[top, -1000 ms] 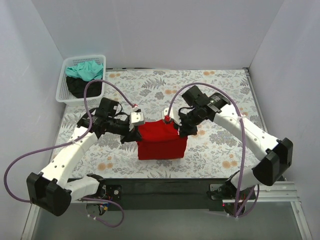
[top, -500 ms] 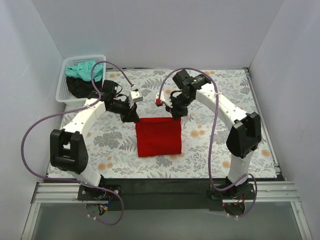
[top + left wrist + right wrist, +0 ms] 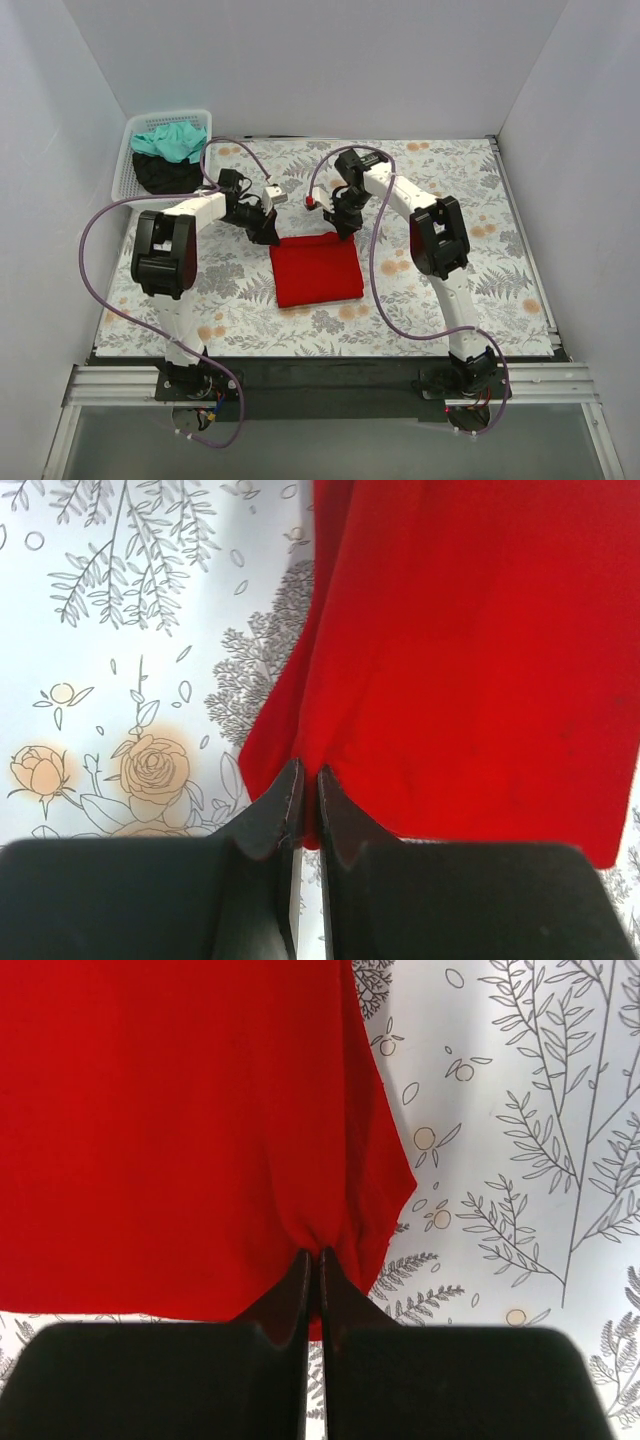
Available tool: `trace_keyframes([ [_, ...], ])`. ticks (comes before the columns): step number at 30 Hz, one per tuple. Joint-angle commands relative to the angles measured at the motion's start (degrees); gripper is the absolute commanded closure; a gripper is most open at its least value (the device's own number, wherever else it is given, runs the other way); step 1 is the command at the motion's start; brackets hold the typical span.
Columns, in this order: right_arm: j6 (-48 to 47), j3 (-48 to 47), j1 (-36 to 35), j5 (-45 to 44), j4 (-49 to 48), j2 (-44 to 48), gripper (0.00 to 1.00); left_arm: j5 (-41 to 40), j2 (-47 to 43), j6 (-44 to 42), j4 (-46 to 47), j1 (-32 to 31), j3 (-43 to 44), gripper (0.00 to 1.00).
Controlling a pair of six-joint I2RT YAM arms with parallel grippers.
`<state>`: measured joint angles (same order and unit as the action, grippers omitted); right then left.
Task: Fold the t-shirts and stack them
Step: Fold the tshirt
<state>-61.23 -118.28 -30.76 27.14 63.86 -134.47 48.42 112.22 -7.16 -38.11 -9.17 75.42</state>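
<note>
Since a second ago your arms have swung out from the bases, and the red t-shirt (image 3: 315, 270) has gone from hanging lifted to lying flat, a folded rectangle on the floral cloth (image 3: 470, 280). Your left gripper (image 3: 308, 775) is pinched almost closed on its far-left corner. The right gripper (image 3: 315, 1255) is pinched the same way on the far-right corner, with red cloth puckering between the fingers. The teal t-shirt (image 3: 170, 140) and the black t-shirt (image 3: 165, 176) sit in the white basket (image 3: 122, 178), far left.
</note>
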Motion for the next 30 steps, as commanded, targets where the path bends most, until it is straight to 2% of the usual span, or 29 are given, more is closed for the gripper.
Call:
trace_keyframes([
  [1, 1.28, -1.25, 0.44, 0.99, 0.57, 0.88, 0.99, -1.23, -0.17, 1.97, 4.44, 0.56, 1.31, 1.0],
  [6, 3.92, 3.04, 0.44, 1.87, 0.74, 5.0, 0.99, 1.48, -4.01, 3.2, 5.41, 0.56, -0.18, 1.0],
  [13, 5.6, 13.25, -2.02, 3.98, 0.83, 17.21, 0.99, 3.87, -13.07, 2.32, 2.0, 0.29, -2.55, 1.0],
  [19, 5.34, 8.86, -2.55, 1.96, 0.92, 13.29, 0.99, -0.16, -14.14, -0.4, 1.54, 0.38, -5.63, 1.0],
  [25, 3.93, 3.51, -2.2, -1.38, 0.75, 5.65, 0.99, -1.58, -7.2, 1.44, 5.4, 1.61, -4.14, 0.98],
  [26, 4.28, 0.8, -1.85, -1.73, 0.66, 4.67, 0.95, -1.84, -6.41, 2.23, 5.93, 1.87, -3.88, 0.98],
  [27, 5.5, -0.97, -1.67, -2.17, 0.66, 3.96, 0.79, -2.1, -5.01, 2.85, 6.64, 2.05, -3.61, 0.98],
  [28, 6.12, -2.47, -1.41, -2.35, 0.74, 2.74, 0.71, -2.28, -4.48, 3.72, 8.21, 2.57, -3.09, 0.94],
  [29, 6.91, -5.09, -0.53, -2.61, 0.74, 2.38, 0.64, -2.54, -4.12, 6.51, 9.01, 2.66, -2.56, 0.86],
  [30, 8.13, -5.99, -0.09, -2.87, 0.57, 2.29, 0.53, -3.07, -3.94, 8.98, 9.8, 3.1, -1.86, 0.83],
])
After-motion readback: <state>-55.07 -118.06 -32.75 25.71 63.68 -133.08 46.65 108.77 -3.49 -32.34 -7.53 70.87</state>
